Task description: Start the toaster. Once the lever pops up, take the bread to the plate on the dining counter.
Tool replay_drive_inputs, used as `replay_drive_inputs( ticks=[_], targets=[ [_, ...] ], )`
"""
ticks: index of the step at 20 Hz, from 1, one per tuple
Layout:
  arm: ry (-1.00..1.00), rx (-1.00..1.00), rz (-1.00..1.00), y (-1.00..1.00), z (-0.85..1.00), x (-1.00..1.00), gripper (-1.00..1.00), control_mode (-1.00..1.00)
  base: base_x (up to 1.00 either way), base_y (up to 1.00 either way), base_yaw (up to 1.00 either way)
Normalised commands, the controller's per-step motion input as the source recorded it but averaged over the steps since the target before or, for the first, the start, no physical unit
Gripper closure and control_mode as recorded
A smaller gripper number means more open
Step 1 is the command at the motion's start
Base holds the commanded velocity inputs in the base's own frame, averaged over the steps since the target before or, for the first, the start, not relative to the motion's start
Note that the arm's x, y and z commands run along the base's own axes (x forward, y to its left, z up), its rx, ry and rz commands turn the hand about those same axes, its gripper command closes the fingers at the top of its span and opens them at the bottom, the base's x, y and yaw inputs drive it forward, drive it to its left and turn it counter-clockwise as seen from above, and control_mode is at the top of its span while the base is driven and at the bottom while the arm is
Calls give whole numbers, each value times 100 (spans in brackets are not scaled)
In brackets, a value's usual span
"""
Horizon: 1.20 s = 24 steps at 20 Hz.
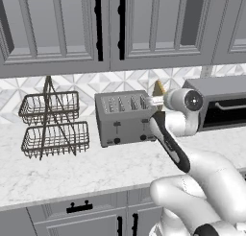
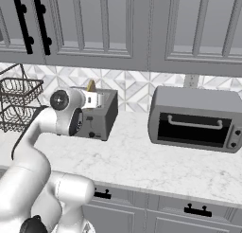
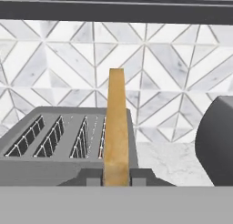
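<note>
Golden bread (image 3: 116,127) upright above toaster (image 3: 68,150)

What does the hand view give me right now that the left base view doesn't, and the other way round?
Hand view: the hand shut on the thin golden-tan bread slice, edge-on and upright above the toaster's slots.

Left base view: the toaster's front with its dark levers and knobs, the two-tier wire basket rack and the white marble counter.

Both: the boxy grey brushed-metal toaster, the patterned tile backsplash and the grey toaster oven.
</note>
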Motion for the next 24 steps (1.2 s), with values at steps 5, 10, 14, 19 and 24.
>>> replay_drive_inputs(
  ticks=[5,10,14,19,24],
  targets=[
    [3,0,0,-4,16,-100,100,-100,0,0,0],
    [9,0,-1,0,21,-88,100,-100,0,0,0],
    [13,0,-6,0,35,-33,100,-100,0,0,0],
    [11,0,-2,0,18,-16,100,-100,0,0,0],
    [12,0,0,0,0,-58,100,-100,0,0,0]
  ],
)
